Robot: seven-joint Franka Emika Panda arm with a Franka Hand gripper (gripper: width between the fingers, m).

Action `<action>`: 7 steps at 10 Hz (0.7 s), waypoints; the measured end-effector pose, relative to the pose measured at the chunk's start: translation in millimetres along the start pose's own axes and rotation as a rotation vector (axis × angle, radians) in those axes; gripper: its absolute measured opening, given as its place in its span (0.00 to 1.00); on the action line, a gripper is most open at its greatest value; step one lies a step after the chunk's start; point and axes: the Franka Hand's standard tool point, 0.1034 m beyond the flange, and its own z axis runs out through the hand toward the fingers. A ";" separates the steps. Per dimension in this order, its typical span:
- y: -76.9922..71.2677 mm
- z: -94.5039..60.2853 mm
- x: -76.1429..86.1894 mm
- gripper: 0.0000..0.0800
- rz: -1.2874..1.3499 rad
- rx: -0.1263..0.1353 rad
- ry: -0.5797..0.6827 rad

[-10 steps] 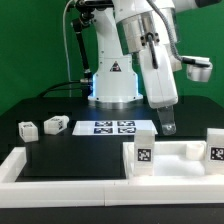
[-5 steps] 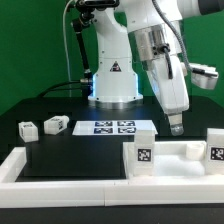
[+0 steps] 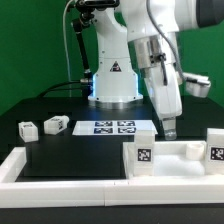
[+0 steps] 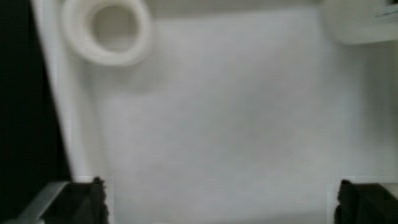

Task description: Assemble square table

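Note:
The square table's white top (image 3: pixel 172 152) lies at the exterior view's right. Two upright white pieces with black-and-white tags stand at its corners, one (image 3: pixel 143 157) at the left in the exterior view and one (image 3: pixel 215 150) at the far right. Two loose white legs (image 3: pixel 27 128) (image 3: pixel 56 125) lie at the exterior view's left. My gripper (image 3: pixel 168 129) hangs just above the top's far edge, pointing down. In the wrist view the top's flat white face (image 4: pixel 222 120) fills the picture, with a round socket (image 4: pixel 111 30) at one corner. The gripper (image 4: pixel 222 205) is open, its dark fingertips (image 4: pixel 80 200) far apart with nothing between them.
The marker board (image 3: pixel 112 127) lies in front of the robot's base (image 3: pixel 113 85). Long white bars (image 3: pixel 60 185) edge the black surface along the front and the exterior view's left. A green backdrop stands behind.
The wrist swung toward the exterior view's right, then came back and turned. The gripper now sits slightly lower over the top's far edge. The jaws stayed open.

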 end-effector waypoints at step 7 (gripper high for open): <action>41.1 34.5 2.4 0.81 -0.041 -0.160 -0.028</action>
